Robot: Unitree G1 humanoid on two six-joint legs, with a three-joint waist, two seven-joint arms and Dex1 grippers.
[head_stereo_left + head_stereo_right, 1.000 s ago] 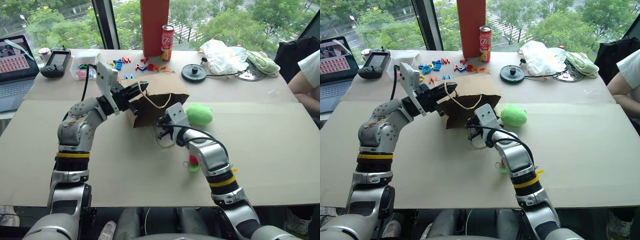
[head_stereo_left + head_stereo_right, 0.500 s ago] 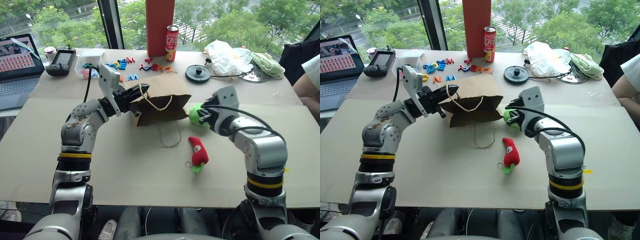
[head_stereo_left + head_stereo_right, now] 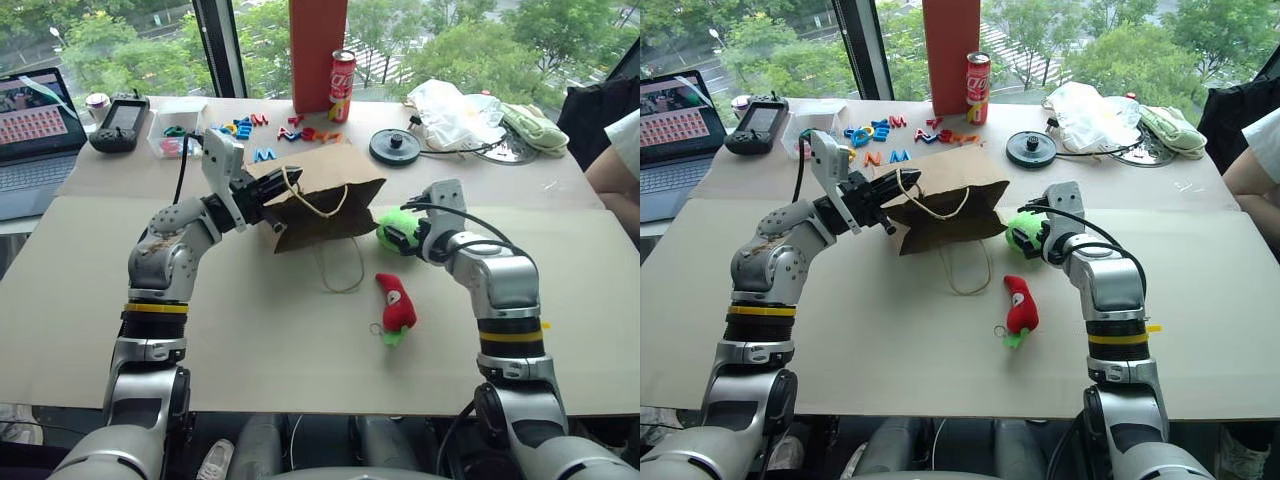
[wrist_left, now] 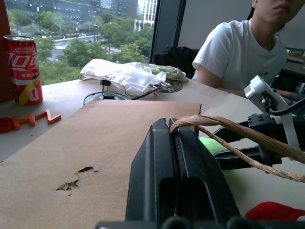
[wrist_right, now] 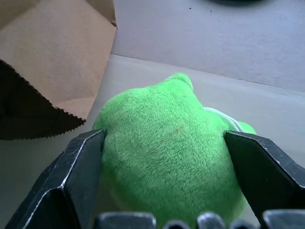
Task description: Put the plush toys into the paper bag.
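Plush toys (image 3: pixel 398 302) lie on a tan table (image 3: pixel 250 330) by a window; right hand (image 5: pixel 167 157) spread wide around the green one.

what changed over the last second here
The right gripper swung from the bag's loose handle to the green plush toy, jaws now open around it. The left gripper stayed shut on the paper bag handle; the red chili toy stayed put.

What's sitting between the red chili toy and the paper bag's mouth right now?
Bare tabletop, except the paper bag's loose twine handle lying flat between it and the red chili toy, seen in the left eye view.
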